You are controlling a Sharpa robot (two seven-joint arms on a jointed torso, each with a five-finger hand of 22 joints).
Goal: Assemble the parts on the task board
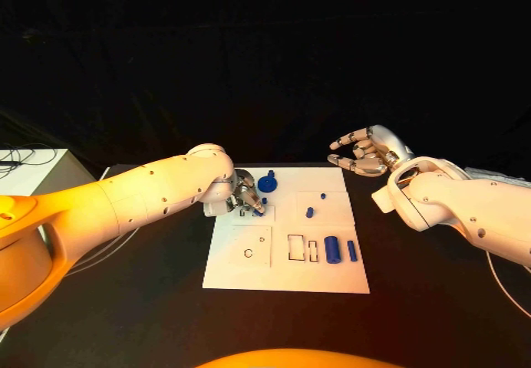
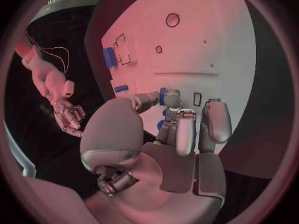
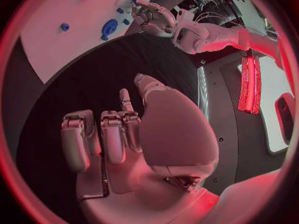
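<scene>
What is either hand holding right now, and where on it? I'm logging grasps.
The left hand pinches a small blue part between its fingertips over the task board; where on it cannot be told. The right hand holds nothing.

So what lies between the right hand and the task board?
Bare black table: in the head view the right hand hovers beyond the task board's far right corner.

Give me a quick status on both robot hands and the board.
Left robot hand fingers on a small blue part at the task board far-left corner. Right robot hand open, off board. Nothing in the way.
</scene>
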